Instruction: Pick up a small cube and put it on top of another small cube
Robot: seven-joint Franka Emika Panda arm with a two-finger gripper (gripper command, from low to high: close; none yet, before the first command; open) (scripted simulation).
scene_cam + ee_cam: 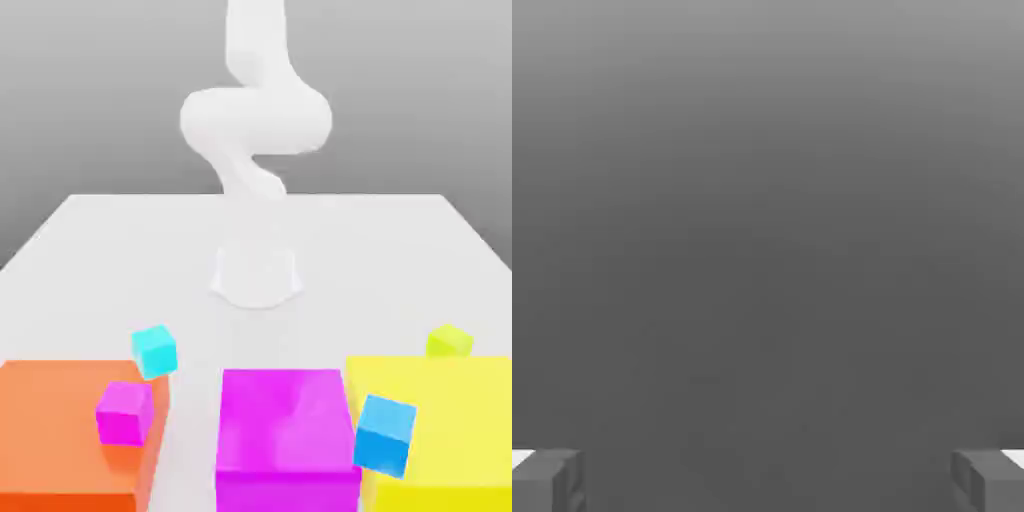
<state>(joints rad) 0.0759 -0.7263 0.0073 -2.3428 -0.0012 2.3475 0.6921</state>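
Nothing grabbed yet, so I'm at the reach step. The white surface (90,240) has loads of bare room mid-way, so I'd come down through there. The big blocks, orange (60,430), magenta (285,430) and yellow (450,420), crowd the near edge. The lime cube (449,341) sits just behind the yellow block, near the exterior view's right edge, so I'd drop straight down on it. The cyan cube (154,351) is well apart, by the orange block. The gripper (768,480) is spread wide, holding nothing.
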